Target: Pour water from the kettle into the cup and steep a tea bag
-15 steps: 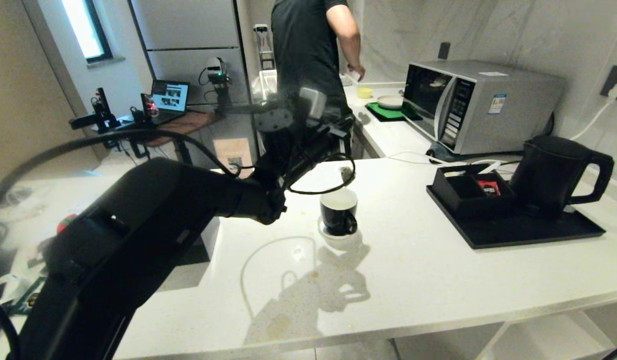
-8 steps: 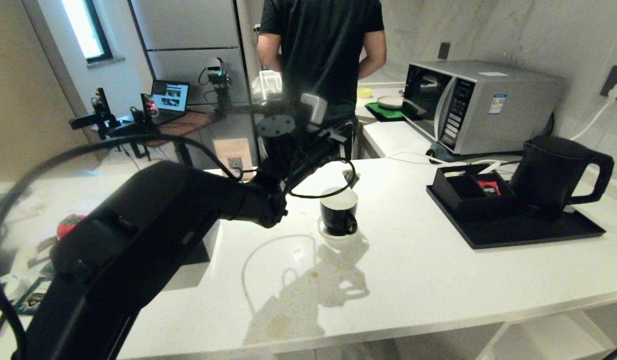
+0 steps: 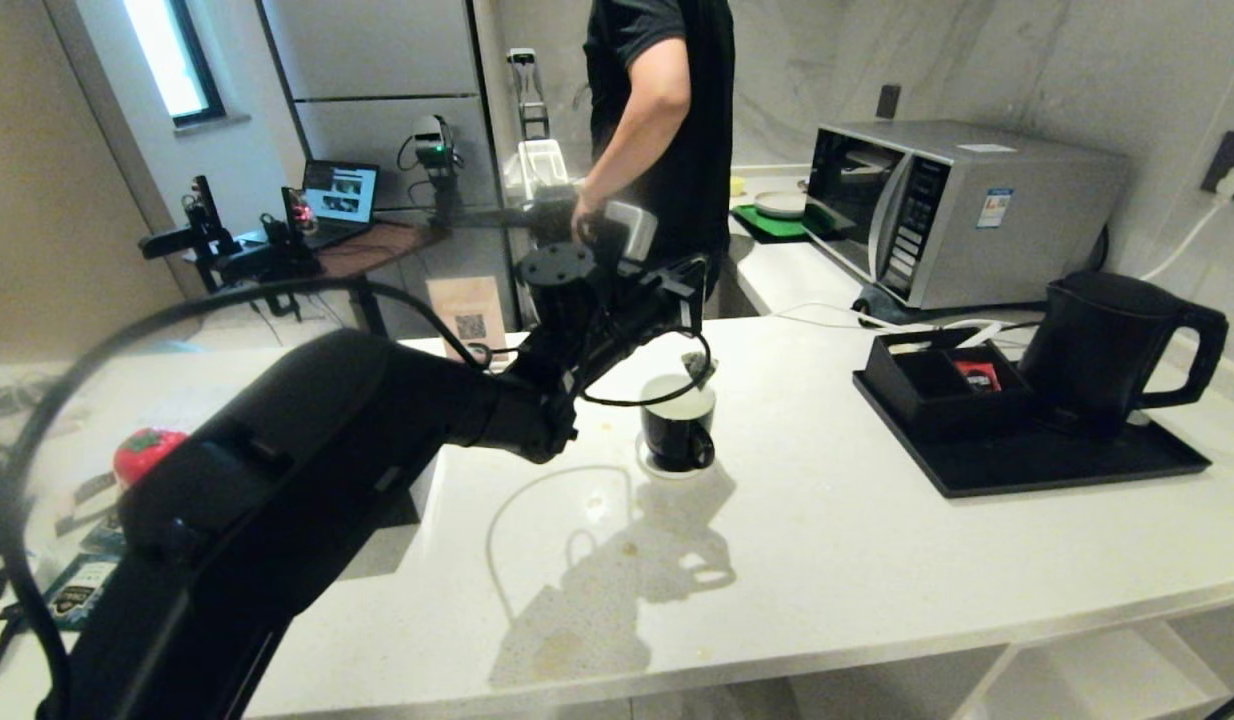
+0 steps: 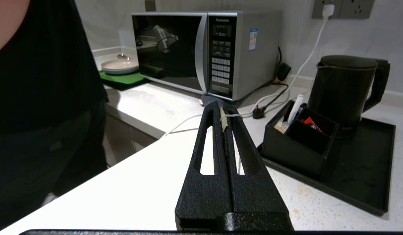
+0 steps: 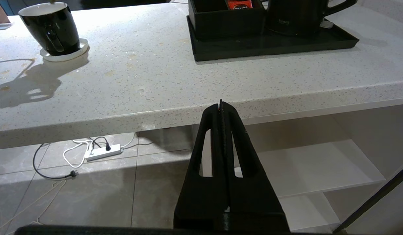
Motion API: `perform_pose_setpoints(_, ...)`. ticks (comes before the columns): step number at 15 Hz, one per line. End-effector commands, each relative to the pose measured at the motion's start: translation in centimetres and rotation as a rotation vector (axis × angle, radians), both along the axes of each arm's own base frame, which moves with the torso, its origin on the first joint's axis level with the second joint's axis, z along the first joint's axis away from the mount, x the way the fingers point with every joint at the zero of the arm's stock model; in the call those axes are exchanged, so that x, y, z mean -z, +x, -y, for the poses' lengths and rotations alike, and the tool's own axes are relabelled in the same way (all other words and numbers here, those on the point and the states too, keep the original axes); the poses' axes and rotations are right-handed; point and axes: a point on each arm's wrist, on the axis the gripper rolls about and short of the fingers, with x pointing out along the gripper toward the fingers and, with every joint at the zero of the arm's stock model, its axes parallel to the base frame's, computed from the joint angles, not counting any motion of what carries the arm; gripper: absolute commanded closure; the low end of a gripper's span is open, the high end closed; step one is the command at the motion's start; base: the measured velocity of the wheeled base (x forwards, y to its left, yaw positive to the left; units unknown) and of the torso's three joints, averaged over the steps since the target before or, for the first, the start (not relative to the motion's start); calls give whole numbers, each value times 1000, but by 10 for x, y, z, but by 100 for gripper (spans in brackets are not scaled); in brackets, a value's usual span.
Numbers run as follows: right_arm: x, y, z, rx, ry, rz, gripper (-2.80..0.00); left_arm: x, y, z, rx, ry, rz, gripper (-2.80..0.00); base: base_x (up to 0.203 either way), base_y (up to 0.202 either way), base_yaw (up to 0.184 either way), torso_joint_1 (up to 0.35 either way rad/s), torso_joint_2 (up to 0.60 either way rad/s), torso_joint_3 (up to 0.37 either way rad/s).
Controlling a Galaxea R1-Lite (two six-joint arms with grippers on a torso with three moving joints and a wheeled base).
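The tea bag hangs small and pale just over the rim of the cup, its thin string pinched at the tips of my left claw. I see that claw's two textured black fingers pressed flat together on the string, with long slots cut through each. The cup is a glossy black mug, white inside, with a small ear handle facing me; it stands on a round white coaster near the middle of the speckled, pale stone surface.

The kettle is matte black, tall and tapered, with a short pointed spout and a big loop handle. It sits at the far right on a flat black tray, touching nothing but the tray, beside a black divided box that holds a red packet.

My right claw is parked low in front of the surface's edge, its fingers together and holding nothing.

A person in a black shirt stands behind the surface, next to a boxy silver microwave.
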Motion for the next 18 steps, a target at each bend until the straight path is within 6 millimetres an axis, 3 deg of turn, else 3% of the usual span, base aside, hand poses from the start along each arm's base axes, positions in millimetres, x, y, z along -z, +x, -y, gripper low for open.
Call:
perform_pose_setpoints(1,0,0,0,0,1,0,0,4,1,0,0,1,-2,0,0,0,0,0,0,0)
perform_pose_setpoints(13,0,0,0,0,1,0,0,6,5,-5,-13,11,-15,0,0,0,0,0,0,0)
perform_pose_setpoints(18,0,0,0,0,1,0,0,-2,4,-8,-11,20,-28,0,0,0,0,0,0,0)
